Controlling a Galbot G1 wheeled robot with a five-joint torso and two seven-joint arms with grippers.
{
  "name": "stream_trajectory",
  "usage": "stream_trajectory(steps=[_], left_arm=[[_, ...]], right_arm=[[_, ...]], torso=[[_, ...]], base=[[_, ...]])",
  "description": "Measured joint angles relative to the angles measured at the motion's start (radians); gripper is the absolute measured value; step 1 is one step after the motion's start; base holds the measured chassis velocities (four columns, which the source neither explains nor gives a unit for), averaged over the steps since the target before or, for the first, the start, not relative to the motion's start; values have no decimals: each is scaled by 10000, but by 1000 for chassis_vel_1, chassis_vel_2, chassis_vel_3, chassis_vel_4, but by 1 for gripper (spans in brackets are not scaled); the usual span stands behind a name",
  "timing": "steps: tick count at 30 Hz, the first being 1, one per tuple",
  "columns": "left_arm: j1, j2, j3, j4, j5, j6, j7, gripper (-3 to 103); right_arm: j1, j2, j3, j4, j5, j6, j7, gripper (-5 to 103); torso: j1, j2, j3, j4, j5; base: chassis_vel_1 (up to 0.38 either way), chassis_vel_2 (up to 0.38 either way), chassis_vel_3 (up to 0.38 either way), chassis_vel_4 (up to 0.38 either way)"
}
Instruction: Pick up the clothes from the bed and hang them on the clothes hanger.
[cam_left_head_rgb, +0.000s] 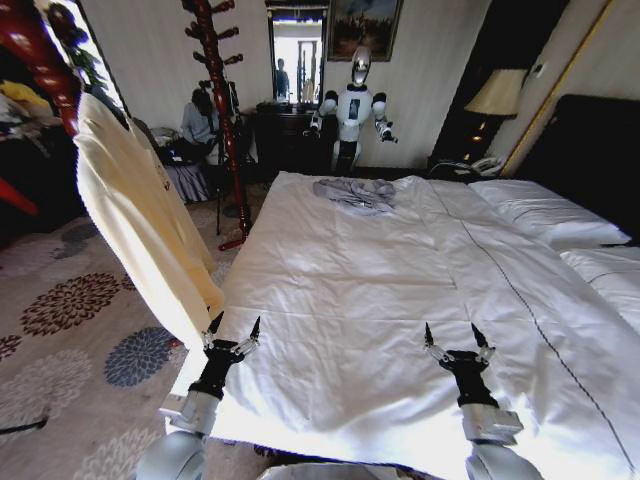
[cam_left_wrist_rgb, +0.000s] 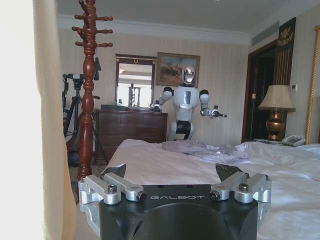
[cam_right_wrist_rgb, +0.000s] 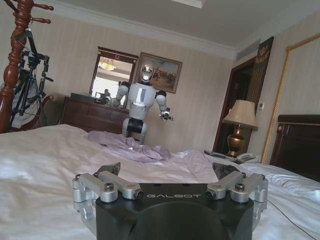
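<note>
The clothes, a pale cream-yellow shirt (cam_left_head_rgb: 140, 220), hang at the left from the top of a dark red wooden stand (cam_left_head_rgb: 35, 50), off the bed (cam_left_head_rgb: 350, 280). The shirt's lower hem ends just left of my left gripper (cam_left_head_rgb: 235, 325). In the left wrist view the same shirt (cam_left_wrist_rgb: 30, 125) is a cream strip beside that open, empty gripper (cam_left_wrist_rgb: 172, 170). My right gripper (cam_left_head_rgb: 453, 335) is open too, low over the white sheet near the bed's front edge, with nothing in it (cam_right_wrist_rgb: 167, 170). I cannot make out the clothes hanger under the shirt's shoulders.
A small grey-blue garment (cam_left_head_rgb: 355, 192) lies crumpled at the bed's far end. A second wooden coat stand (cam_left_head_rgb: 222, 110) rises beyond the bed's far left corner. Another robot (cam_left_head_rgb: 352, 110) stands before a dark dresser. Pillows (cam_left_head_rgb: 545, 210) and a dark headboard (cam_left_head_rgb: 590, 150) are at the right; patterned carpet (cam_left_head_rgb: 70, 330) lies at the left.
</note>
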Motion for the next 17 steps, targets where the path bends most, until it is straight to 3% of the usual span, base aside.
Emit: stream_trajectory(steps=[17], left_arm=[[0,0,0,0,0,0,0,100]], right_arm=[[1,0,0,0,0,0,0,100]], torso=[[0,1,0,0,0]], base=[[0,0,0,0]])
